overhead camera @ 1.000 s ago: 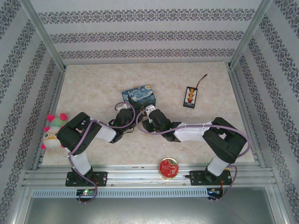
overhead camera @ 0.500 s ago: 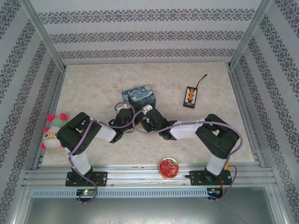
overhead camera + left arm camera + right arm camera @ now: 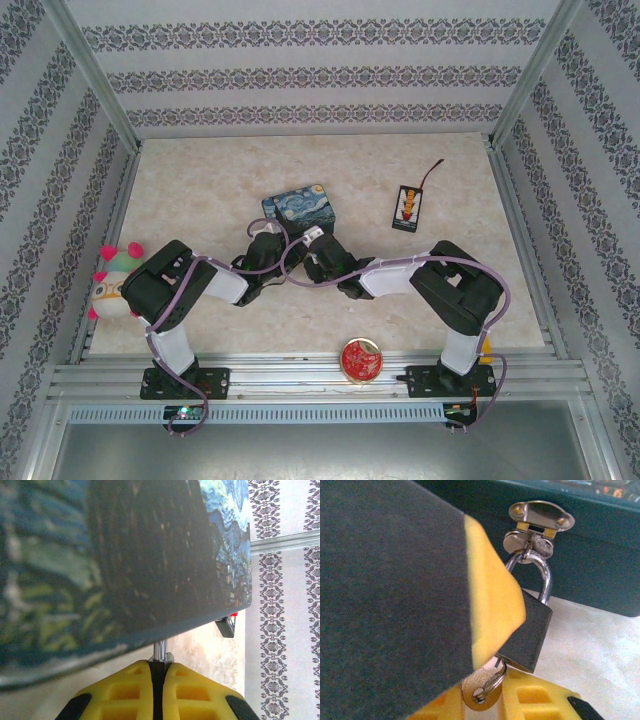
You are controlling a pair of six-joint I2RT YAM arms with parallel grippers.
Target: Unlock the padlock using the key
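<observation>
the dark grey padlock (image 3: 527,635), hung from the starry blue tin (image 3: 298,204), is pinched by the left gripper (image 3: 157,669); the right gripper (image 3: 487,682), its hold on the brassy key (image 3: 476,690) unclear, should clamp squarely before twisting.

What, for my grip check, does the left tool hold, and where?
The left tool pinches the padlock by its dark body, below the shackle.

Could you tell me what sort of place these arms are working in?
Probably a purpose-built robot test cell: aluminium frame rails box in a marble-look tabletop, patterned panel walls surround it, and a plush toy sits as a prop.
</observation>
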